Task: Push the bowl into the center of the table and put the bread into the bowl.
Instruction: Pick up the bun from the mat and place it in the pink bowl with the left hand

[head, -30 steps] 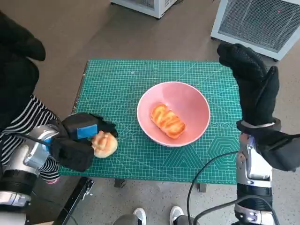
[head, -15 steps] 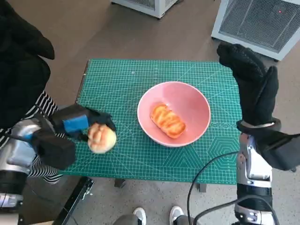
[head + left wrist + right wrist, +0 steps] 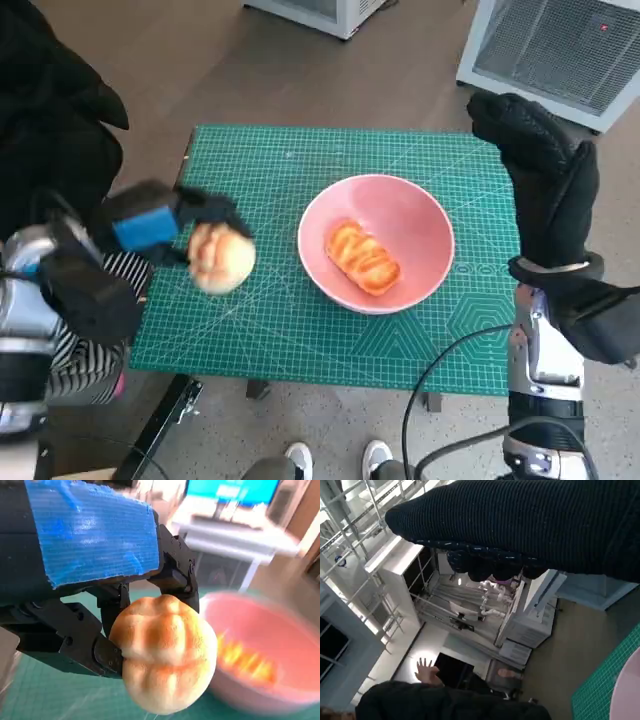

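The green cutting mat [image 3: 300, 330] is seen filling the middle of the head view, and the pink bowl [image 3: 420, 225] is set right of centre on it, with a glazed bread piece [image 3: 361, 258] already lying inside. Left of the bowl, the round bread roll [image 3: 221, 258] is held up off the mat, just beside the bowl's rim but apart from it. In the left wrist view the roll [image 3: 165, 652] is shown large at centre, with the bowl [image 3: 280, 645] blurred behind it at the right.

The left hand [image 3: 150, 232] is found at the frame's left edge, its black fingers [image 3: 177, 575] clamped around the roll. The right hand [image 3: 545, 185] is raised at the upper right, beyond the mat's right edge; nothing is held in it, and the glove is seen loosely curved. A white slatted unit [image 3: 565, 45] is seen in the upper right corner, and dark clothing of a person [image 3: 50, 120] at the upper left.
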Controlling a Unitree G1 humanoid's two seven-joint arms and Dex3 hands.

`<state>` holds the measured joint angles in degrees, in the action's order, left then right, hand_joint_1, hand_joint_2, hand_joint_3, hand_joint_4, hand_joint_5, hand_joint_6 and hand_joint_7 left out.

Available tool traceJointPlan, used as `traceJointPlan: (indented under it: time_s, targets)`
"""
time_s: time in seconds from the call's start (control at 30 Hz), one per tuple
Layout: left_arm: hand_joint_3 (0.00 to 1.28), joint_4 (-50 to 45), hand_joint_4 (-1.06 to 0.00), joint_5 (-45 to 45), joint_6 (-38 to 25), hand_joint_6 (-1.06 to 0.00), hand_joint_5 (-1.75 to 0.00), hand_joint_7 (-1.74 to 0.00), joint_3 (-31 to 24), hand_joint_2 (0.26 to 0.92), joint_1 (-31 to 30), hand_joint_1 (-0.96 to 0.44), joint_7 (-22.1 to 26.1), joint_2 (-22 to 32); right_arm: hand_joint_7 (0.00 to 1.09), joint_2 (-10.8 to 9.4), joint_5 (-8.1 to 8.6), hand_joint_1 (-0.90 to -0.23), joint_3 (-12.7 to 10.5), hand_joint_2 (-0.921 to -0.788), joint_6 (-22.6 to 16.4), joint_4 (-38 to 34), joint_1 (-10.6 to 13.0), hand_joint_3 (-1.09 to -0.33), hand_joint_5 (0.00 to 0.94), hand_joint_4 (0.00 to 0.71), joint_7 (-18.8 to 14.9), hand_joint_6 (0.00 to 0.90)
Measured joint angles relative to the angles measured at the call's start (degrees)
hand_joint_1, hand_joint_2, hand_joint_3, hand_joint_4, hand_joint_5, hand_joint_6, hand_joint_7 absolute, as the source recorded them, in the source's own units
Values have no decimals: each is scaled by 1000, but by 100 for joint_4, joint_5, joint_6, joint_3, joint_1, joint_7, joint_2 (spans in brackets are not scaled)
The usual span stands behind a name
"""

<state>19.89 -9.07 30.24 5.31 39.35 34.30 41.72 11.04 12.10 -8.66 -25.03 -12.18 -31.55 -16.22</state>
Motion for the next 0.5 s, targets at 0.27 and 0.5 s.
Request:
traceJointPlan:
  time_s: [0.27,0.5]
  targets:
    - [37,-106,-728,-262,-248,-666,-1134,-1119,209,918,642,2,-535,-884,594,0,-3,-748,6,-921,-12,-14,0,-695,0,189,-1,22]
    - [45,845,-720,-888,-28,-648,-1131,-1147,732,920,1171,1,-973,-1555,594,0,-9,-751,13,-921,-16,3,19,-695,0,189,0,22]
